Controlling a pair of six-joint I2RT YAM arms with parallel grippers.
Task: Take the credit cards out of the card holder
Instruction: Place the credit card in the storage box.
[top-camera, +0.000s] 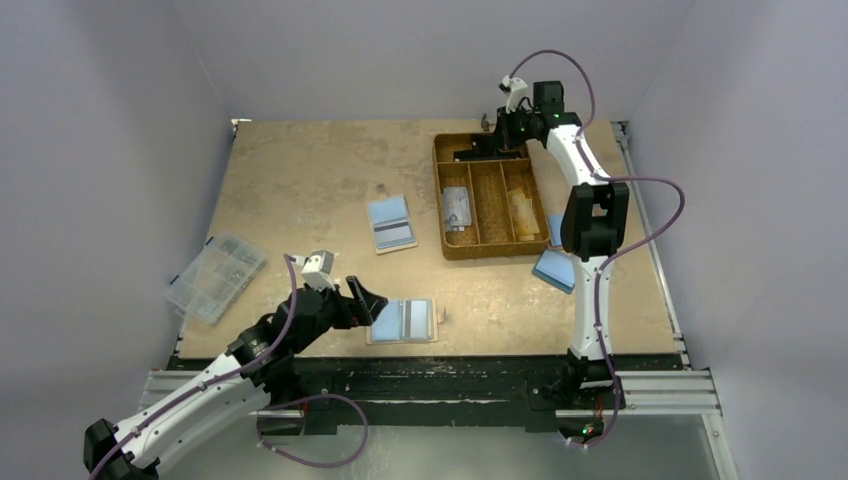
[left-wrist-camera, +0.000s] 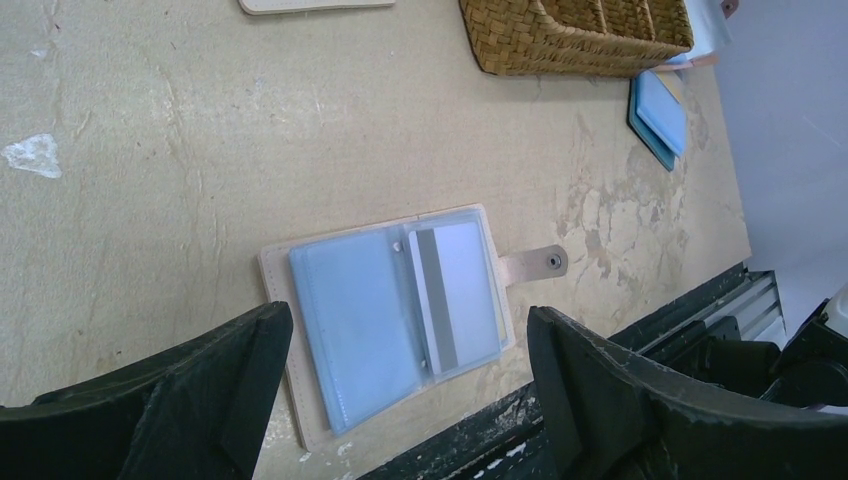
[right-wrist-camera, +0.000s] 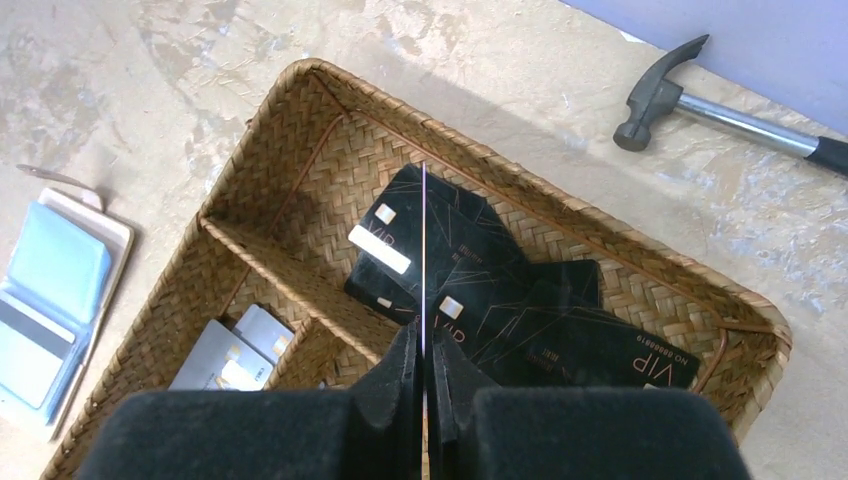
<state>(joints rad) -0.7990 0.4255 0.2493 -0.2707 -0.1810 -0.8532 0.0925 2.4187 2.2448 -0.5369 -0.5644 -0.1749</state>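
The tan card holder (top-camera: 402, 321) lies open near the table's front edge, its snap strap pointing right. In the left wrist view the card holder (left-wrist-camera: 340, 320) shows clear blue sleeves, and a light credit card (left-wrist-camera: 462, 285) with a grey stripe sits in the right one. My left gripper (top-camera: 368, 300) hovers open just left of it, the jaws (left-wrist-camera: 408, 335) standing wide with nothing between them. My right gripper (top-camera: 497, 132) is over the far end of the woven tray (top-camera: 441, 200). It (right-wrist-camera: 424, 335) is shut on a thin credit card (right-wrist-camera: 424, 250) seen edge-on.
Black VIP cards (right-wrist-camera: 520, 310) fill the tray's (right-wrist-camera: 290, 90) far compartment, grey cards (right-wrist-camera: 225, 350) the near left one. A second open holder (top-camera: 390, 223) lies left of the tray, blue holders (top-camera: 553, 268) beside the right arm. A clear organiser box (top-camera: 215, 277) is at left, a hammer (right-wrist-camera: 700, 105) behind the tray.
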